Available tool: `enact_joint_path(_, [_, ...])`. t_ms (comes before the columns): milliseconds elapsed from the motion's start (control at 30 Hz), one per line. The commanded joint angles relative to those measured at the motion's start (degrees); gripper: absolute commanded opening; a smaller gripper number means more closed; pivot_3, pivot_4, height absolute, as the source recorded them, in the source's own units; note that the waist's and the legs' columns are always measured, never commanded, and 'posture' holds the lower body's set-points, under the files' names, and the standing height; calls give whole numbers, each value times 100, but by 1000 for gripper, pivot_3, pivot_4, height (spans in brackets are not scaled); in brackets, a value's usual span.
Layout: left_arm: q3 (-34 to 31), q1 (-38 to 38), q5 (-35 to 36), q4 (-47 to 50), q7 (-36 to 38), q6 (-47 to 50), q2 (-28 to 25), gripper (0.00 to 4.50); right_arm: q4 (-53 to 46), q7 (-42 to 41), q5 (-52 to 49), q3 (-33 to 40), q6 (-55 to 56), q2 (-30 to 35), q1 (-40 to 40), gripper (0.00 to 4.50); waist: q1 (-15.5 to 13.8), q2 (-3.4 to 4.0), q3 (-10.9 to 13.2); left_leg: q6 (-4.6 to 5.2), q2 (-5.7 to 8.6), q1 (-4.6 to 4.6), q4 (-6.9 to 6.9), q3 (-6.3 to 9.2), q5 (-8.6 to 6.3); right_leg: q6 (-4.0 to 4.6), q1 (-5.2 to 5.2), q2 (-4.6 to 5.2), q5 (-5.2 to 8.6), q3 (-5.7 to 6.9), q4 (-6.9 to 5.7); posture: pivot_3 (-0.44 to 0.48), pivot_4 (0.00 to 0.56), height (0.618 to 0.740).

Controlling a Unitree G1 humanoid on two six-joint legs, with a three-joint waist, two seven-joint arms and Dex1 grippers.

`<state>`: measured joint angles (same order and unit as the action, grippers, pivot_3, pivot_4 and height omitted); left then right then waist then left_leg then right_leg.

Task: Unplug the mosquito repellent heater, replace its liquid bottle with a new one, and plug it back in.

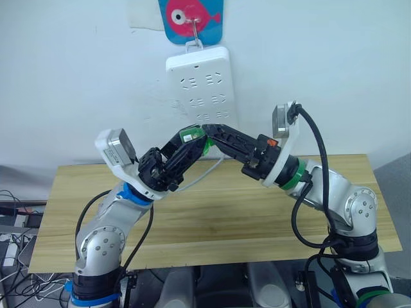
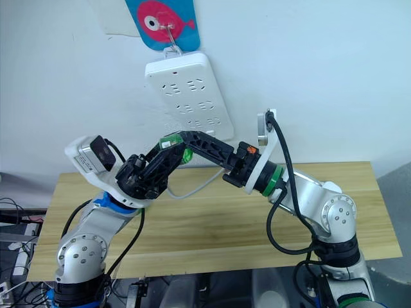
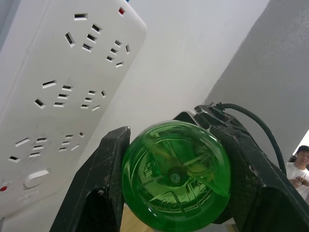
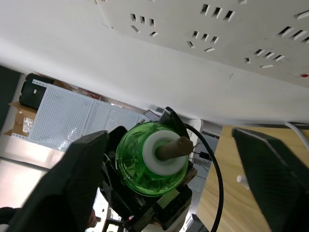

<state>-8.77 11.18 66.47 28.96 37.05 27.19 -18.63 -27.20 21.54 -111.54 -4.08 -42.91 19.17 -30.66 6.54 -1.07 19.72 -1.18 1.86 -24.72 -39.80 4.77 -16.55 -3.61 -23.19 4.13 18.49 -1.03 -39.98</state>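
Left tool (image 3: 174, 193) squeezes the green bottle (image 3: 175, 181), its wick end pointing straight at the wide-open right tool (image 4: 166, 159), right in front of it.

A plain white wall (image 1: 334, 58) carries a long white plastic power strip (image 1: 200, 83) hung from a hook under a blue card with a pink fish (image 1: 189, 18), behind a light wooden tabletop (image 1: 225, 218), with tangled cables (image 1: 13, 224) beside it.
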Motion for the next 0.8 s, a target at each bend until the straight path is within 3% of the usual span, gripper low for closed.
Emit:
enact_joint_path(33, [24, -25, 29, 192, 64, -38, 10, 2307, -238, -79, -146, 37, 25, -58, -51, 3281, 0, 0, 0, 0, 0, 0, 0, 0, 0, 0, 0, 0, 0, 0, 0, -169, 393, 740])
enact_joint_path(667, [35, 124, -50, 135, -8, -106, 124, 2307, -348, -7, -146, 9, 13, -309, 74, 3281, 0, 3, 13, 2, -2, 0, 9, 0, -1, 0, -1, 0, 0, 0, 6, -170, 395, 740])
enact_joint_path(800, [36, 147, -54, 128, -20, -112, 135, 2307, -362, 41, -146, 3, 40, -378, 93, 2424, 0, 1, 50, 2, -2, 0, 10, 0, -1, 0, -1, 0, 0, 0, 6, -170, 394, 740])
